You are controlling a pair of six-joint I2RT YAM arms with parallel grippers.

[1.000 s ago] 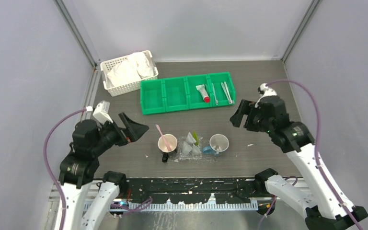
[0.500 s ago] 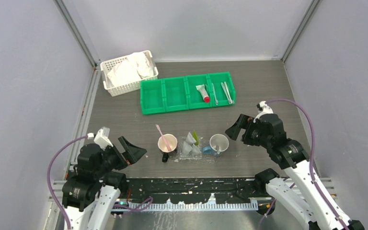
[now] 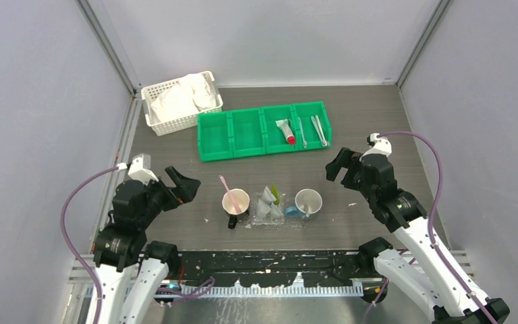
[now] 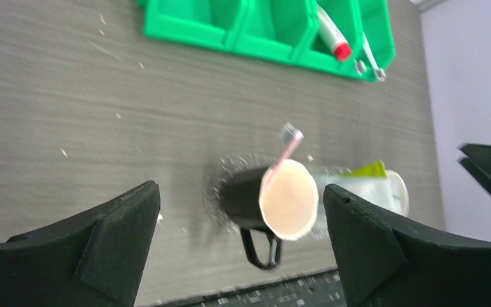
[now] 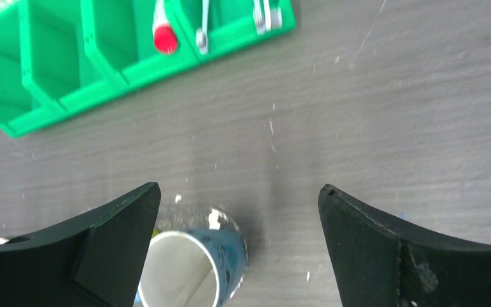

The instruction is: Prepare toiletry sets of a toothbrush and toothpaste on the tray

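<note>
Frankly, toothpaste tube (image 3: 284,128) lettering is unreadable.

Left arm (image 3: 118,233) and right arm (image 3: 411,223): white lower links, black motor joints, one purple cable (image 3: 63,212) looping beside each. Left gripper (image 3: 187,185) and right gripper (image 3: 334,167): two matte black, wedge-shaped fingers (image 4: 102,246) apiece.

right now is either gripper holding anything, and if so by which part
Nothing is held. The left gripper and the right gripper both stand open and empty.
</note>
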